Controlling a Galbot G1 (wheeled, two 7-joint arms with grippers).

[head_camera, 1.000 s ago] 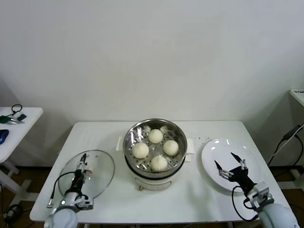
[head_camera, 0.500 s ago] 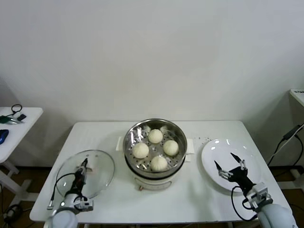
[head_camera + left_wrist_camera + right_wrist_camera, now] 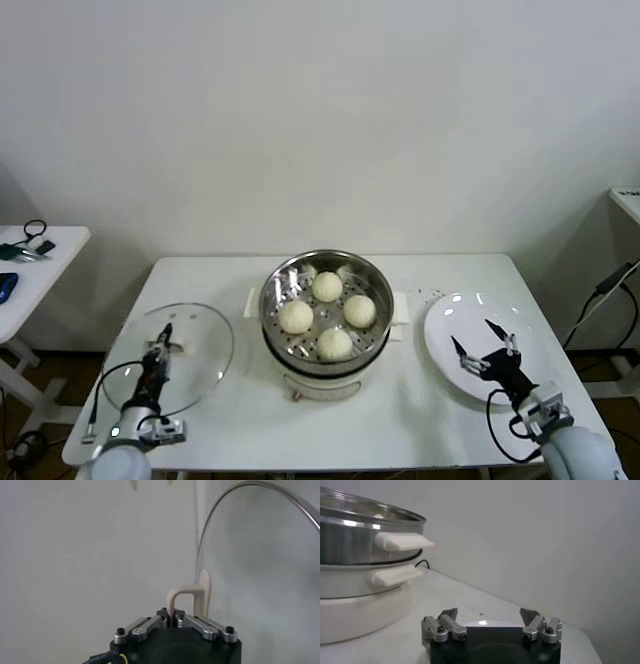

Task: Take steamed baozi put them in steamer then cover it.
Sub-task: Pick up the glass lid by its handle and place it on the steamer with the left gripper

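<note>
The steamer (image 3: 267, 310) stands mid-table with several cream-white baozi (image 3: 327, 286) on its perforated tray. Left of it is the cover (image 3: 195, 345), a clear glass lid, tipped up off the table. My left gripper (image 3: 160, 348) is shut on the lid's white handle (image 3: 172, 346). In the left wrist view the jaws (image 3: 172, 617) pinch one leg of that handle (image 3: 187, 597), and the lid's metal rim (image 3: 260, 490) curves behind. My right gripper (image 3: 485, 352) hovers open over the white plate (image 3: 450, 320). In the right wrist view its fingers (image 3: 490, 617) stand wide apart with nothing between them.
The white table (image 3: 400, 420) has bare room in front of the steamer. The steamer's side handle (image 3: 402, 541) and white base (image 3: 360, 610) show in the right wrist view. A small side table (image 3: 40, 260) with scissors and tools stands at far left.
My left gripper has shut on the lid's handle, and the lid has tipped up and shifted slightly left. The right arm has stayed over the plate.
</note>
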